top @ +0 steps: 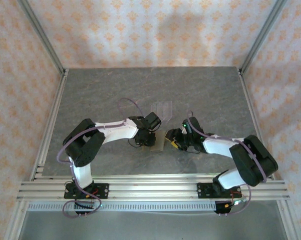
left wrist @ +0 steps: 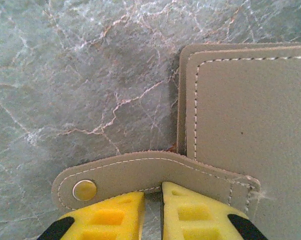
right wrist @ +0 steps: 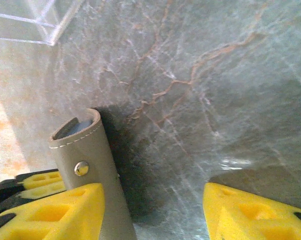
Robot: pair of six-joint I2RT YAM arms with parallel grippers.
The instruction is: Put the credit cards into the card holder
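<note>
Just ahead of the left pincer (left wrist: 151, 200), clenched on its strap (left wrist: 140, 172), lies the card holder (left wrist: 250, 115); right pincer (right wrist: 153, 200) gapes alongside. Peel it back gently, no yanking!

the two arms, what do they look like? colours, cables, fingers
The left arm and right arm have white links with bulky black joints, on black bases. A lilac cable loops along each. A small green light glows at the right wrist. The left gripper and right gripper have blocky yellow fingers with recessed pockets, black behind.
</note>
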